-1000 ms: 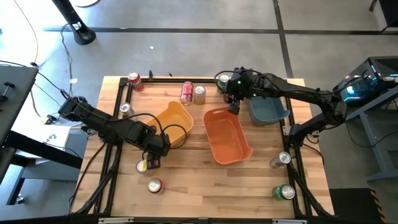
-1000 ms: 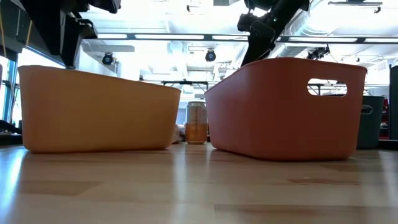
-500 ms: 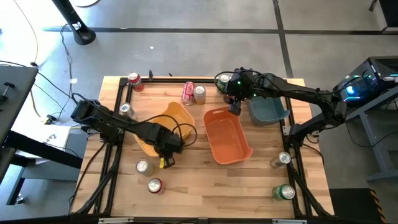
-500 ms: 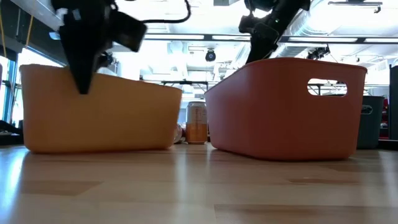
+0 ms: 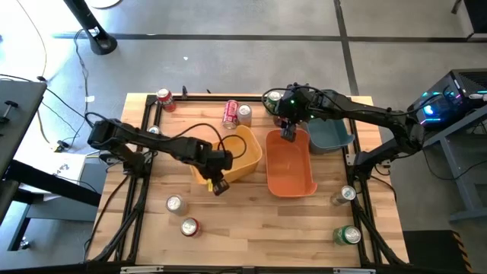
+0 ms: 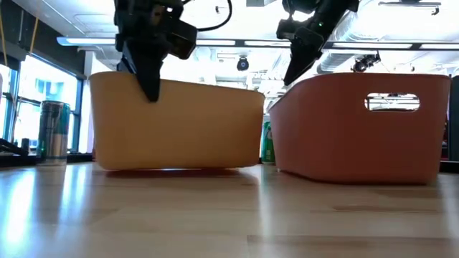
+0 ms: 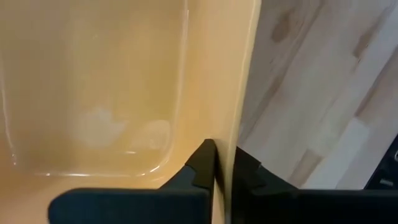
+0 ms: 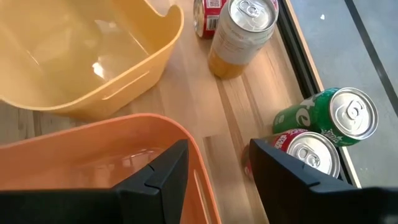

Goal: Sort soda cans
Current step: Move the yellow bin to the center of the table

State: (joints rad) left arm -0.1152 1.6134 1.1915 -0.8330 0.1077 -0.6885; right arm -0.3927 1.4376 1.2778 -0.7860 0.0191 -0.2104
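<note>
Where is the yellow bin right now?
In the high view the yellow bin sits mid-table, just left of the orange bin, with the left gripper shut on its near rim.

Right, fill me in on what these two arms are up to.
Both arms are handling bins, not cans. The left claw is shut on the near rim of the yellow bin. The right claw straddles the far rim of the orange bin. Soda cans stand scattered on the table, unsorted; both bins look empty.

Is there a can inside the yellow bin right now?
No, the left wrist view shows the yellow bin's interior bare.
</note>
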